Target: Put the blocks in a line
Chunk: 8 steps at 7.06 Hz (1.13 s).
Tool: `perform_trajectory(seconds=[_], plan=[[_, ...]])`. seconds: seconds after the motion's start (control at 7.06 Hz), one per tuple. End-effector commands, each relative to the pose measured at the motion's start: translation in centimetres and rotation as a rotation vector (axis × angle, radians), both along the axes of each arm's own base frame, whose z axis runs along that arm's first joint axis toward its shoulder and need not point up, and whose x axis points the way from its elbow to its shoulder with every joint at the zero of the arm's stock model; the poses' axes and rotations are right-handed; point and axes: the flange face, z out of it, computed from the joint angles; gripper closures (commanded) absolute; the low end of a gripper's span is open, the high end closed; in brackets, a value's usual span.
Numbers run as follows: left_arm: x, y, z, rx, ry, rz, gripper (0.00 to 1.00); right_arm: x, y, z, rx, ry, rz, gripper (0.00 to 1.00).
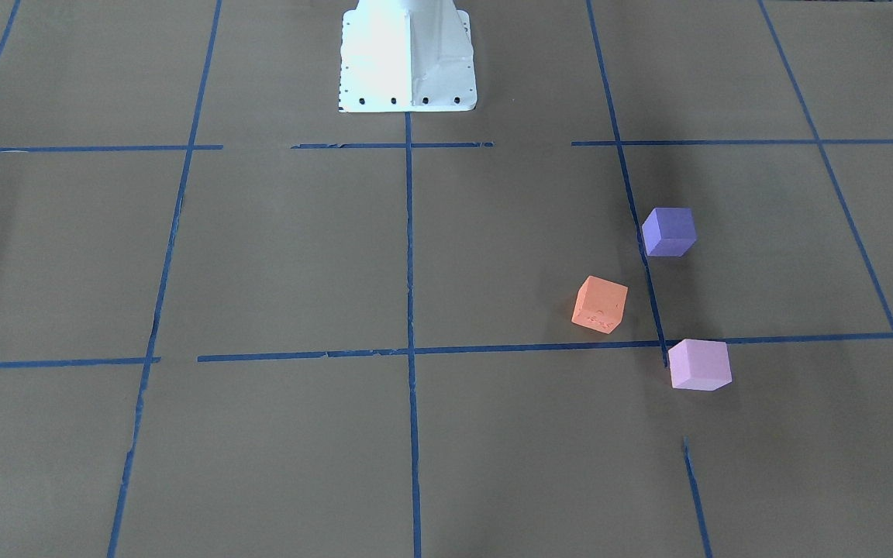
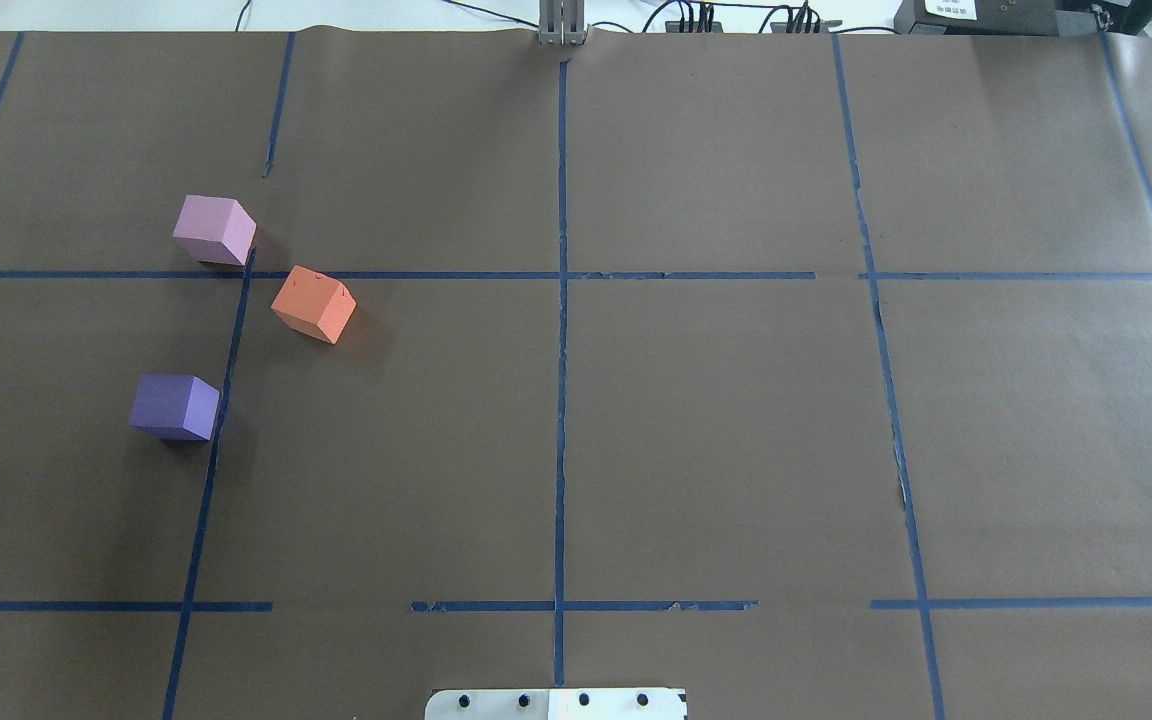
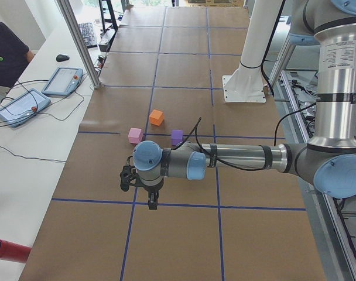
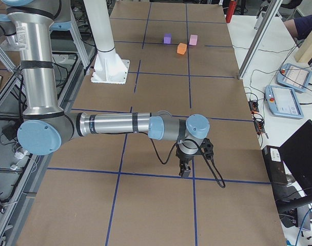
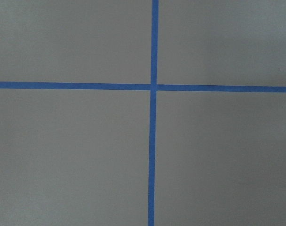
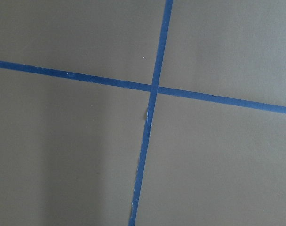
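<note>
While both arms reach out low over the brown paper-covered surface (image 2: pixel 716 420), the three foam blocks sit in a loose triangle on the robot's left half, not in a line. The pale pink block (image 2: pixel 215 229) lies farthest from the robot, just beyond a crosswise strip of blue tape (image 2: pixel 561 400), with one corner at a tape crossing. The orange block (image 2: pixel 313 309) sits near it, on the robot's side of that strip and a little toward the middle, turned at an angle to the grid; the two do not touch. The dark violet block (image 2: pixel 175 407) rests closer to the robot and apart from both others, its edge against a lengthwise strip.

Seen from the table's left end, the left hand (image 3: pixel 151 202) points straight down over a tape crossing, well apart from the blocks. Seen from the right end, the right hand (image 4: pixel 185 171) hangs the same way above a crosswise strip at the opposite end of the surface. Neither side view settles whether either hand is wide or narrow, so that cannot be told. Both wrist cameras show only crossed tape on bare paper.
</note>
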Motion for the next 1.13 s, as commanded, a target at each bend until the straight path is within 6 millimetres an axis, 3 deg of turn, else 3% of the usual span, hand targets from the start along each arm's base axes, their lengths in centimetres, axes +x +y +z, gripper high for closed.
perform_trajectory(seconds=[0.0,0.28,0.57,0.99], plan=[[3.8,-1.4,-3.3,0.033,-0.004,0.045,0.00,0.0,0.0,0.0,0.000,0.000,0.000,0.00],[6.7,-3.4,-7.5,0.069,-0.042,0.035,0.00,0.0,0.0,0.0,0.000,0.000,0.000,0.00],[12.1,-5.7,-12.0,0.089,-0.023,0.056,0.00,0.0,0.0,0.0,0.000,0.000,0.000,0.00],[23.7,-8.7,-18.6,0.138,-0.005,0.156,0.00,0.0,0.0,0.0,0.000,0.000,0.000,0.00]])
